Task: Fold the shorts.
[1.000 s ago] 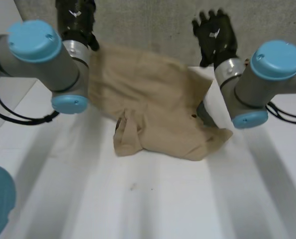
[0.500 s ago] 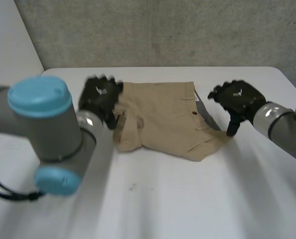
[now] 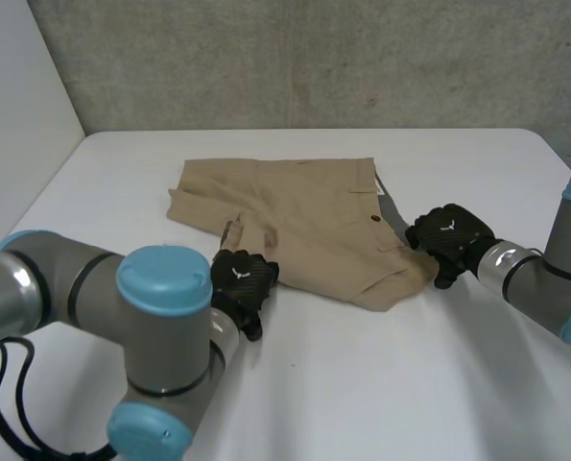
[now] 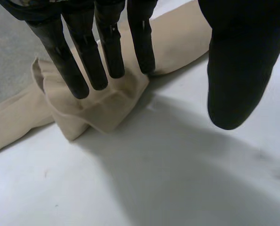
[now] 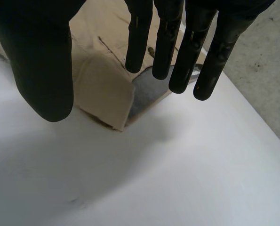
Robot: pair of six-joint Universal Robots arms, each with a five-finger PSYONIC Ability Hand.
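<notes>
The left robot hand (image 3: 243,280) rests low over the table (image 3: 362,384) at the near left end of the shorts (image 3: 299,216). Its fingers (image 4: 85,66) are straight and spread, reaching over a crumpled fold (image 4: 102,106) of tan cloth, fingertips on or just above it; contact cannot be told. Its thumb (image 4: 234,70) stands well apart over bare table, so this hand is open and grips nothing.

The right robot hand (image 3: 448,240) sits just beside the shorts' near right corner. Its fingers (image 5: 164,47) are also straight, thumb (image 5: 41,61) wide apart, holding nothing. Beneath the fingertips the corner is turned up, showing grey lining (image 5: 147,92).

The shorts lie mostly flat in the middle of the table, beyond and between the two hands. Their long axis runs across the table from the far left down to the near right. Each hand is about equally close to its own end, so a fold would likely start with both hands closing on these near corners
</notes>
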